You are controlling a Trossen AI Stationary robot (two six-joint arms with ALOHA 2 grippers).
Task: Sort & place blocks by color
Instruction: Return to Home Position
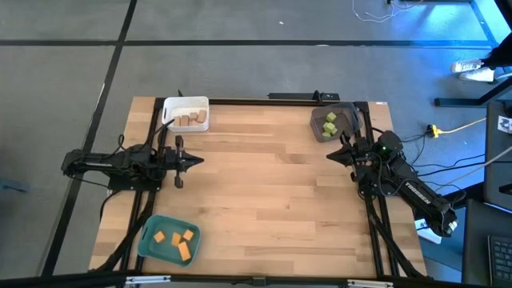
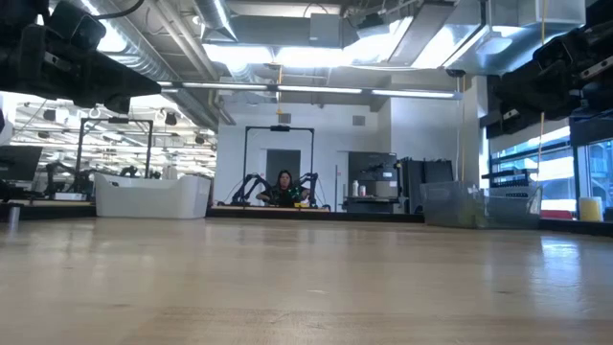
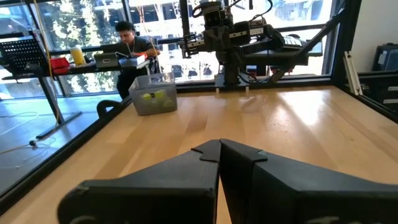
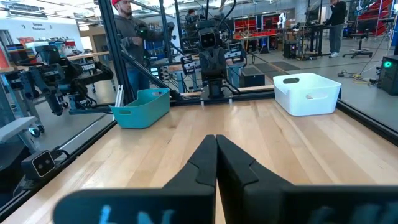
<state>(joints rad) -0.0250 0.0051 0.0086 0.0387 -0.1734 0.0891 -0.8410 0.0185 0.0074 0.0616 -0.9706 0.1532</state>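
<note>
The left gripper [image 1: 197, 159] hovers over the left side of the table [image 1: 272, 192], pointing toward the middle. Its two fingers are pressed together with nothing between them. Nearer than it, at the near left, sits the teal tray [image 1: 148, 240] holding the orange blocks [image 1: 185, 237]. At the far left, the white tray [image 1: 186, 101] holds the tan blocks [image 1: 190, 120]. Across the middle, the right gripper [image 1: 330, 156] points back toward the left one, its fingers likewise closed and empty. Just beyond it, at the far right, is the grey tray [image 1: 317, 128] with the green blocks [image 1: 330, 124] inside.
</note>
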